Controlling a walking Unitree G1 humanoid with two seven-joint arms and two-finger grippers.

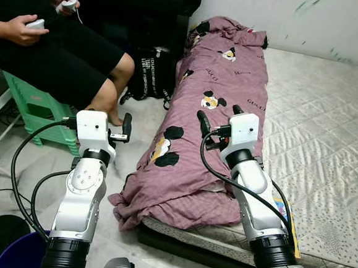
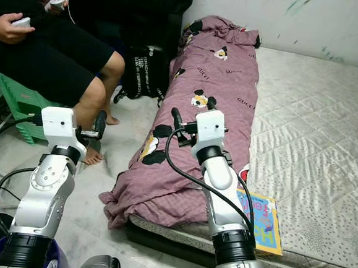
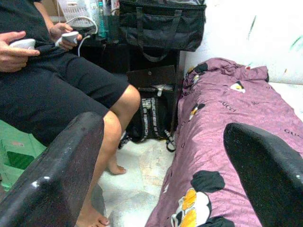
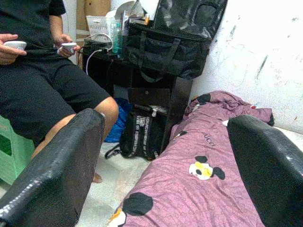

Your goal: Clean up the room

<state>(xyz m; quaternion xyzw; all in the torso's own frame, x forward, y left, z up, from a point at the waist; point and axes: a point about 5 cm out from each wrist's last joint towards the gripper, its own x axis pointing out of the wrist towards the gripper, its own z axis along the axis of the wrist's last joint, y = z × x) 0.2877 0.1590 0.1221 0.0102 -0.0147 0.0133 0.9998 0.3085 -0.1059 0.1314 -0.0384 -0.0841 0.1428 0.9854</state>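
Mauve cartoon-print blanket lies rumpled along the left edge of the quilted off-white mattress, its lower end spilling over the near left corner toward the pale floor

Right gripper is raised over the middle of the blanket with its jaws spread and nothing between them; left gripper hangs over the floor just off the mattress's left edge, jaws likewise apart and empty. At the mattress's near edge, beside the right arm, lies a thin yellow-bordered picture book. A seated person in black shorts on a green plastic stool holds white controllers, and a black lettered bag stands on the floor by the blanket's far end
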